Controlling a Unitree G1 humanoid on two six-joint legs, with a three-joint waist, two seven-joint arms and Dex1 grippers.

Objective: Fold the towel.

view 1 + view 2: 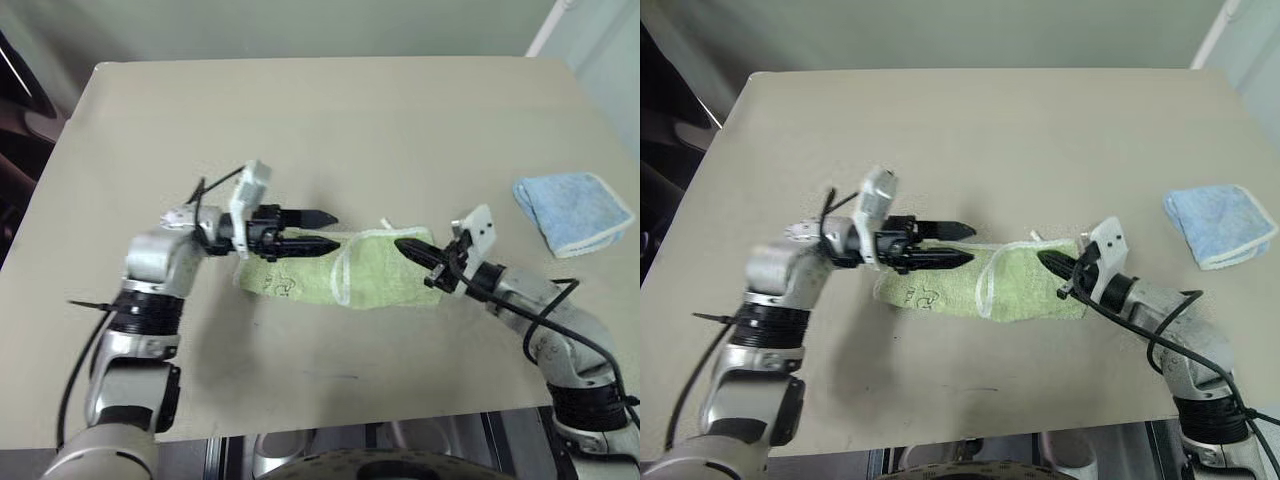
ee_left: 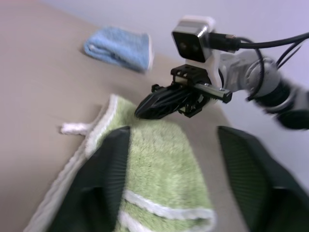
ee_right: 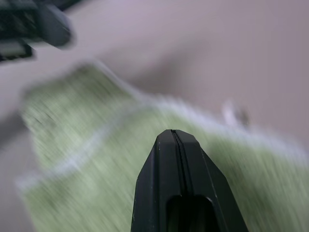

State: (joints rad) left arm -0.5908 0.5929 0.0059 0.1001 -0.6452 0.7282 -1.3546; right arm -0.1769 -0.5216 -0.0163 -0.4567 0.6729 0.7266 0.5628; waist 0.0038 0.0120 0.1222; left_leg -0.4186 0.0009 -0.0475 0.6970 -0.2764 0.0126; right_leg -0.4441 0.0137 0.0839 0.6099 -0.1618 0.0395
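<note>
- Towel (image 1: 350,268), light green terry with white stitched edging, lies folded into a long band near the middle of the beige table (image 1: 330,120), its length running left to right, a small white tag (image 2: 73,128) sticking out at its far edge
- Bare tabletop stretches wide beyond the towel toward the far edge, and a narrower strip lies between the towel and the near edge
- Light blue towel (image 1: 573,210) sits folded well apart, near the table's right edge
- Left gripper (image 1: 318,231) reaches in level from the left above the towel's left end, its two black fingers spread apart with nothing between them
- Right gripper (image 1: 408,246) comes from the right, pointing toward the left gripper over the towel's right end, its fingers pressed together and empty
- Both grippers' tips face each other, apart, above the towel
</note>
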